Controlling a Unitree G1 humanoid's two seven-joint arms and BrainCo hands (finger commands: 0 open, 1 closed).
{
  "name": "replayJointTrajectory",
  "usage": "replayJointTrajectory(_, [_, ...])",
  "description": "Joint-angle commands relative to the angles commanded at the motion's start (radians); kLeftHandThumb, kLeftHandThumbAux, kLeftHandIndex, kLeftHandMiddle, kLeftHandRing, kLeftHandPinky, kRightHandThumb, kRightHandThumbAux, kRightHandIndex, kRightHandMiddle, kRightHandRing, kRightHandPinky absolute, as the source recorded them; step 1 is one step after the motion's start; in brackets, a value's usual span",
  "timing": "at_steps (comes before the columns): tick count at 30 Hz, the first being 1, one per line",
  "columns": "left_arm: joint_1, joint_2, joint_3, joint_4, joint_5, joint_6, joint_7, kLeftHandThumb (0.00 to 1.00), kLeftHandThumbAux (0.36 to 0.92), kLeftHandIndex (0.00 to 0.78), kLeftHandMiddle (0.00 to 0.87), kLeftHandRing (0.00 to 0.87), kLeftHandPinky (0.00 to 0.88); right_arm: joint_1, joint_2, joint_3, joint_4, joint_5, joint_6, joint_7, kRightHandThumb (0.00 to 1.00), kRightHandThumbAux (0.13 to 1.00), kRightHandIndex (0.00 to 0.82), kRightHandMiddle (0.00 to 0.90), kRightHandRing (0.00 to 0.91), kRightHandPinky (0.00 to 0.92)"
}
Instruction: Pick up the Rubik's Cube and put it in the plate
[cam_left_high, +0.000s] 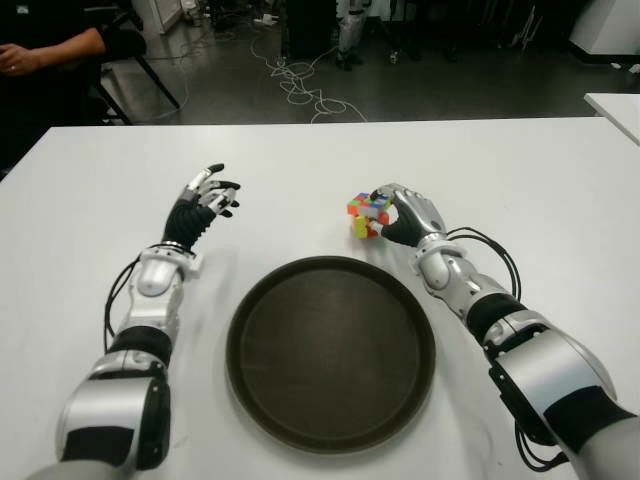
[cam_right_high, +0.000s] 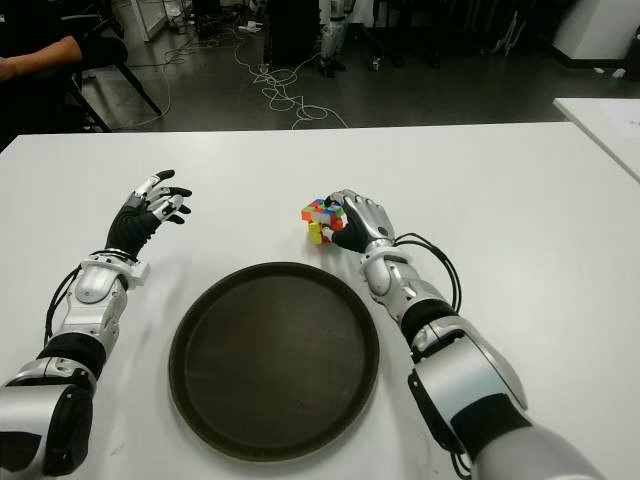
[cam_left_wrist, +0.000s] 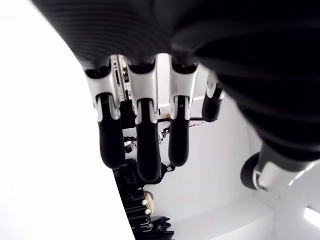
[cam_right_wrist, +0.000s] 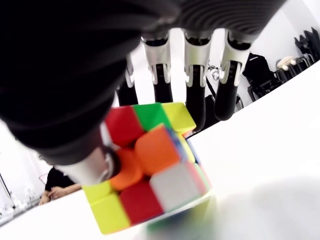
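- One plate (cam_left_high: 331, 354), dark and round, sat by the table's (cam_left_high: 560, 180) near edge, roughly mid-width. Nothing in it.
- One Rubik's Cube (cam_left_high: 369, 215), just beyond the plate's far rim, slightly toward the right edge, apart from the plate. Layers looked twisted out of line. Right wrist view showed its underside on the tabletop, or barely off it; couldn't tell which.
- Two hands in view, both reaching out over the table from the near edge.
- Right hand (cam_left_high: 408, 215) was up against the cube on its right side. Thumb pressed on the near face, four fingers (cam_right_wrist: 195, 95) reaching past the top, only partly curled. Contact was there; a full wrap wasn't. Couldn't tell if the grip was firm.
- Left hand (cam_left_high: 203, 200) showed beyond and left of the plate, well apart from the cube. Fingers extended and loosely spread, nothing in them; left wrist view confirmed it.
- Off the table's far-left corner: one person's arm (cam_left_high: 55, 50) in a dark sleeve.
- Past the far edge: dark floor with a tangle of white cables (cam_left_high: 300, 85).
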Motion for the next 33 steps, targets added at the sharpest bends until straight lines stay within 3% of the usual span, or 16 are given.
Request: replayJointTrajectory(33, [0.004, -0.002, 0.002, -0.004, -0.003, -0.008, 0.006, 0.096, 0.559, 0.137, 0.349, 0.427, 0.441, 0.006, -0.004, -0.008, -0.002, 0.003, -0.037, -0.02, 0.703, 0.736, 0.402, 0.31, 0.333, 0.38])
